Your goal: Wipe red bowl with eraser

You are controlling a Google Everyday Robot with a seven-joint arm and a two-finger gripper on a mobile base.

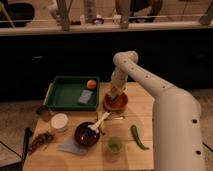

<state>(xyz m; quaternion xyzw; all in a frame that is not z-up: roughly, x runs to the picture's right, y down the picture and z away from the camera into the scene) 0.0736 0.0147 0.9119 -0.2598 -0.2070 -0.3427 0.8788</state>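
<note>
1. The gripper [115,92] hangs at the end of the arm, which reaches in from the near right side of the worktop [146,108]. It points straight down over the red bowl [123,105].
2. The red bowl stands on the worktop just right of the green tray [62,95], at the far middle of the surface. It is well apart from the dark bowl [85,136] with the white spoon [100,121].
3. No eraser shows at the very tip of the gripper. The jaws appear shut, with no block between them.
4. The gripper tip sits low over the far-left part of the bowl, at or just inside the rim. Whether it actually presses on the surface cannot be told.
5. My reading is that the wiping step has yet to start. The gripper is at the bowl without the eraser, so what remains is picking it up and the rubbing itself.
6. The wiping calls for light downward contact and short sweeps across the inside. The bowl is loose on the worktop, so a hard or sideways push could slide it toward the tray.
</note>
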